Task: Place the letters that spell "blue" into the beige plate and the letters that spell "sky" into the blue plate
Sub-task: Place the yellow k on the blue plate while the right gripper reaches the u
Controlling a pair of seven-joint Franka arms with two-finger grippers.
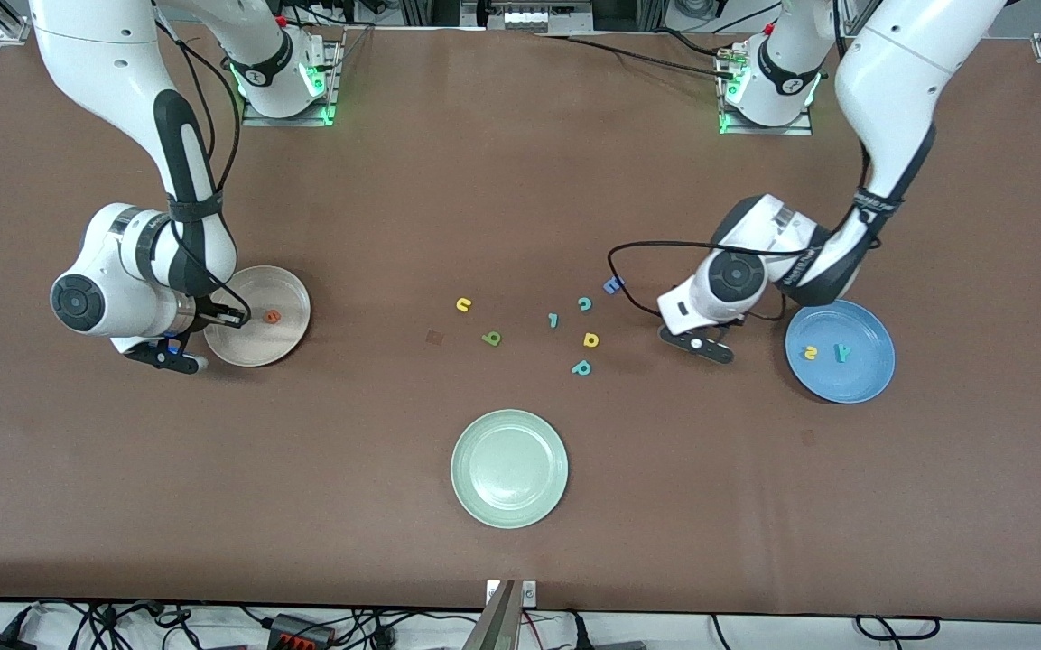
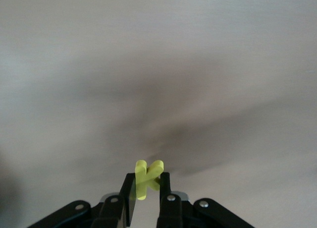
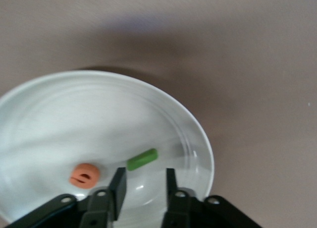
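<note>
Worktop [image 1: 520, 181], near to far from the beige plate [image 3: 163, 114]: right claw [image 3: 143, 183], spread, over its rim. Orange "e" [image 3: 84, 175] and green bar "l" [image 3: 142, 159] inside; the bar is hidden in front view. Left claw [image 2: 147, 191] beside the blue plate [image 1: 872, 379], pinching yellow "k" [image 2: 146, 177], shown only by its wrist view.

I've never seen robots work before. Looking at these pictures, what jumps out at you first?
Two white arms bend low over a brown table. The left claw pinches a yellow "k" near the blue plate, which already holds a yellow "s" and teal "y". The right claw stands open over the beige plate, where an orange "e" and a green bar letter lie. More letters lie scattered mid-table, above a pale green plate.
</note>
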